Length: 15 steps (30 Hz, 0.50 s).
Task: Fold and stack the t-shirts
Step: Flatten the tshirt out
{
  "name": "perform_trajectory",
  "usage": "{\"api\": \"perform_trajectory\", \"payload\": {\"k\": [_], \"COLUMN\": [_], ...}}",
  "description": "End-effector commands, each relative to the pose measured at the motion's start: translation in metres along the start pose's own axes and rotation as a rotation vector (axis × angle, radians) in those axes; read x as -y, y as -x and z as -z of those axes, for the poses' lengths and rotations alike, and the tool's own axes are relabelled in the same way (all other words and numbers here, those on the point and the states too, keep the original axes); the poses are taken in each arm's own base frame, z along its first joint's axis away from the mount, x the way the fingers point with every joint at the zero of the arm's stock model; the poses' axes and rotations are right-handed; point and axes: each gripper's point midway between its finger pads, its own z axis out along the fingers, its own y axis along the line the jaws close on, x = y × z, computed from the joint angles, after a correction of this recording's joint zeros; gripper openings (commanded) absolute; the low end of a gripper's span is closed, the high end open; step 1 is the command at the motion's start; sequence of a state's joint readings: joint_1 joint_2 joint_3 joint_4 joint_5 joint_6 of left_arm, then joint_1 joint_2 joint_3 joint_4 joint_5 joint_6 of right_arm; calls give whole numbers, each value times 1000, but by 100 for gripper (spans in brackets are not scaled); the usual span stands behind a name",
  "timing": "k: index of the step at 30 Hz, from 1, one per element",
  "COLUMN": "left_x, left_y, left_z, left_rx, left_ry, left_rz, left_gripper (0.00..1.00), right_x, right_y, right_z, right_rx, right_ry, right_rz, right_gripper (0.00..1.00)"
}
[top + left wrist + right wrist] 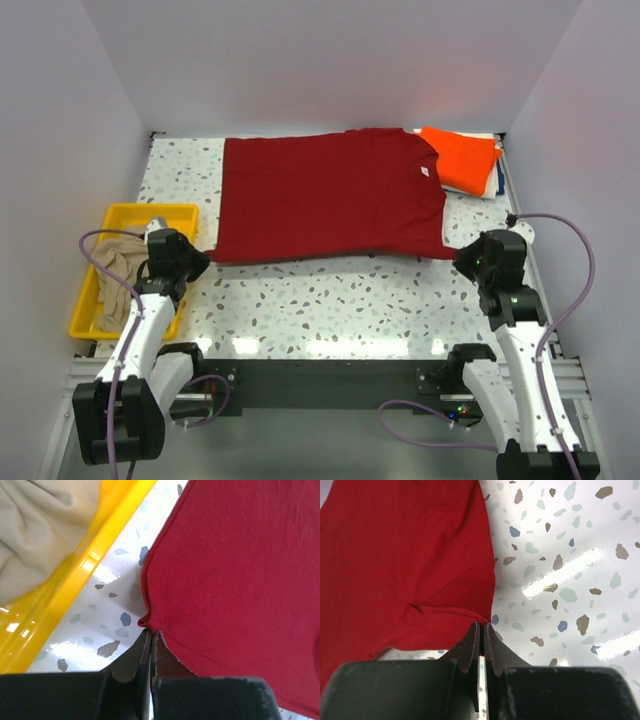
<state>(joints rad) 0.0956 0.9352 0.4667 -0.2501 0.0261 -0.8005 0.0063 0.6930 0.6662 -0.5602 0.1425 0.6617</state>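
The dark red t-shirt [330,195] lies spread flat across the far half of the table, with its white neck label [424,170] at the right. My left gripper [199,257] is shut on its near left corner [150,617]. My right gripper [460,258] is shut on its near right corner [482,617]. The bright orange t-shirt [462,158] lies folded at the far right corner. The beige t-shirt [115,270] lies crumpled in the yellow tray [130,213] and shows in the left wrist view [35,535].
The yellow tray stands at the left table edge, beside my left arm; its rim shows in the left wrist view [85,575]. White walls close in the table on three sides. A speckled tabletop [330,295] lies between the shirt and the arm bases.
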Motion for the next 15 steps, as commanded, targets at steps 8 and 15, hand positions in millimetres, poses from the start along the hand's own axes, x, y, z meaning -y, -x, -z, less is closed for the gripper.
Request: {"api": "perform_trajectory", "payload": {"k": [8,15], "left_x": [-15,-13], "left_y": [17,24], "left_z": [38,63], "left_rx": [125,163], "left_ry": [73,74], "left_rz": [23,58], "left_gripper": [0,0], "right_x": [3,1], "right_y": [17,29], "right_z": [71,105], "right_rx": [55,101], "right_ry": [36,71], "right_rz": [55,84], "right_gripper": [0,0]}}
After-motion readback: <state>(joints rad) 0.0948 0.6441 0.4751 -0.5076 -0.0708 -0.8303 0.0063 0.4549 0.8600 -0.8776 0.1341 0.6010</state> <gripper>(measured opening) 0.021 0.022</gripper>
